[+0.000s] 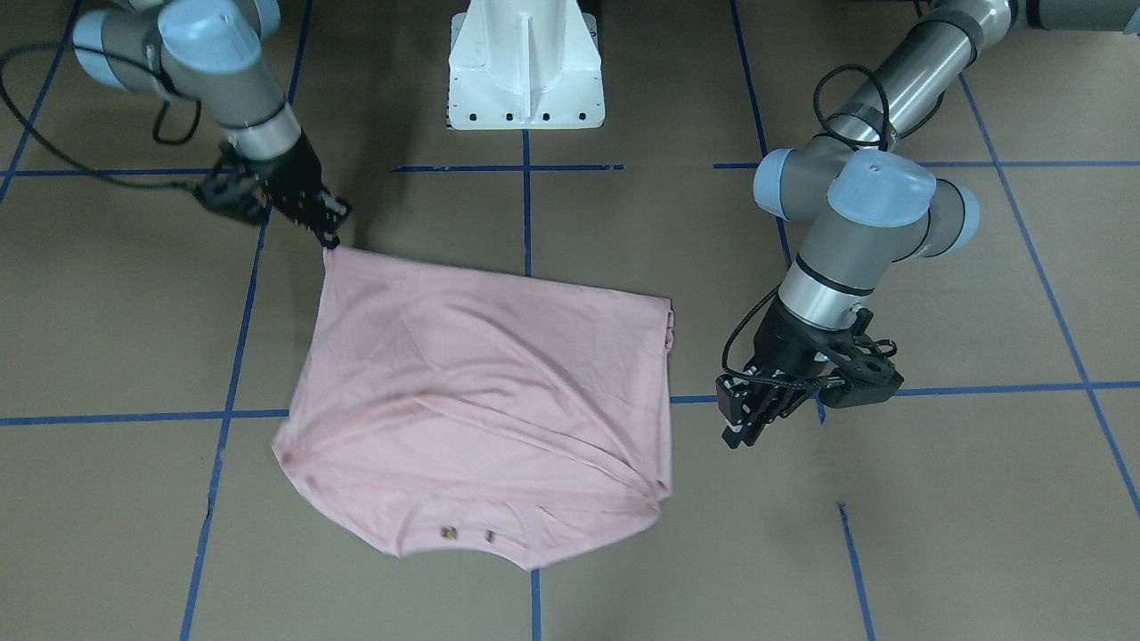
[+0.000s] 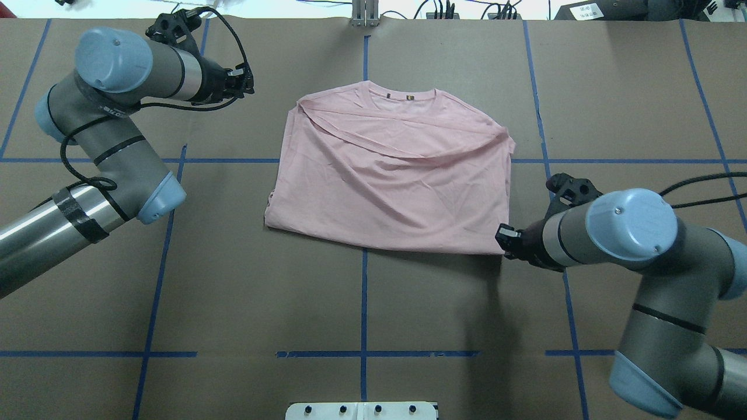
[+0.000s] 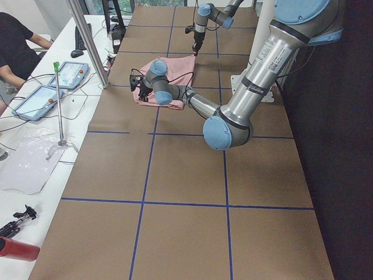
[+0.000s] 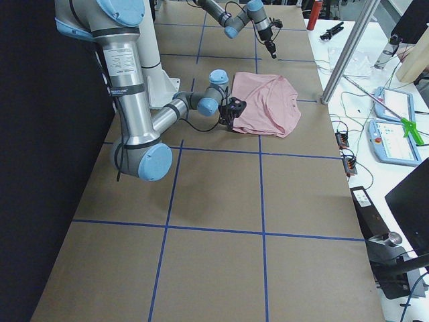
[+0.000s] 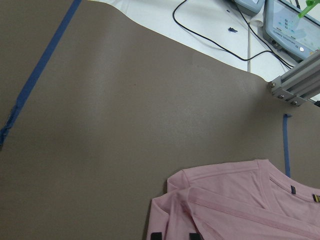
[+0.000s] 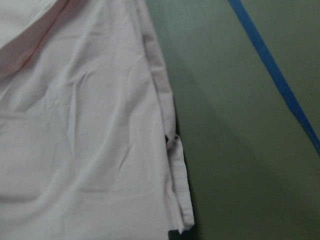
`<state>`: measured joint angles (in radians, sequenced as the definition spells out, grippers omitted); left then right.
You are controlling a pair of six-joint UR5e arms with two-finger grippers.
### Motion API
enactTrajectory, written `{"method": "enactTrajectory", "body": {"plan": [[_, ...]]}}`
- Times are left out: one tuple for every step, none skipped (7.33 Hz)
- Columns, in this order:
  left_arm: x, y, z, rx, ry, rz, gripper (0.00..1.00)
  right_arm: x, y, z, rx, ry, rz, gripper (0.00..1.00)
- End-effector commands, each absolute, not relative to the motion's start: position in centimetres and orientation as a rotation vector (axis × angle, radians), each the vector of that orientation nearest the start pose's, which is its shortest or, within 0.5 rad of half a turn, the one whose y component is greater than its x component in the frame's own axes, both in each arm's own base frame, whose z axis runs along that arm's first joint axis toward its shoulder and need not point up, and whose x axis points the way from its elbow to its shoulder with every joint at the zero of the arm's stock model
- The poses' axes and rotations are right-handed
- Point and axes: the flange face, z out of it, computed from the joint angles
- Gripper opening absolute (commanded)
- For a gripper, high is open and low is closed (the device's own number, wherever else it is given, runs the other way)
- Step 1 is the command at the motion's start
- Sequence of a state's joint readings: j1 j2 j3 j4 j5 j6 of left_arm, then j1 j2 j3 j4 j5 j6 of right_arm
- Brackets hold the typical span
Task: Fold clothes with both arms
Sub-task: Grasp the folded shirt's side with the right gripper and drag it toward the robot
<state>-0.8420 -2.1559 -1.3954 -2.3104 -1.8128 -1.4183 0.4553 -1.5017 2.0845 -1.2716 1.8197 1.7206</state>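
Note:
The pale pink T-shirt (image 2: 391, 175) lies folded at the table's middle, collar (image 2: 404, 93) on the far side; its print is hidden. My right gripper (image 2: 503, 239) is at the shirt's near right corner, which is drawn up to a point at the fingers (image 1: 331, 233). It looks shut on that corner. The right wrist view shows the hem and corner (image 6: 180, 220) close up. My left gripper (image 2: 250, 81) hangs open and empty, apart from the shirt, to the left of the collar end (image 1: 744, 427). Its two fingertips (image 5: 152, 235) show apart over the shirt's edge (image 5: 240, 205).
The white pedestal base (image 1: 525, 67) stands at the robot's side of the table. Blue tape lines (image 2: 363, 303) cross the brown table cover. An aluminium post (image 5: 295, 87) and control pendants (image 4: 395, 127) sit past the far edge. An operator (image 3: 17, 41) sits at that side.

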Motion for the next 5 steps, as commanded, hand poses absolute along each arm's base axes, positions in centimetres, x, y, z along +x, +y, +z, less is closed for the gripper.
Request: {"method": "enactTrajectory", "body": {"plan": [[39.2,-59.3,29.8,0.331,1.167,-0.507,0.32,-38.5,-18.0,31.2,-0.33,-0.954,0.3,0.0],[38.8,-57.8,29.0,0.292,1.202,-0.487,0.32,-39.8,-12.8,29.8,-0.425,-0.949,0.231,0.0],[38.8,-56.7,29.0,0.22,1.231,-0.474,0.36,-40.9,-9.0,30.6,-0.458,-0.908,0.167,0.72],[39.4,-55.1,29.0,0.194,1.241,-0.46,0.53,-41.1,-9.0,31.0,-0.443,-0.901,0.191,1.0],[41.5,-51.8,28.7,0.125,1.26,-0.467,0.53,-40.7,-11.2,31.2,-0.403,-0.913,0.246,1.0]]}}
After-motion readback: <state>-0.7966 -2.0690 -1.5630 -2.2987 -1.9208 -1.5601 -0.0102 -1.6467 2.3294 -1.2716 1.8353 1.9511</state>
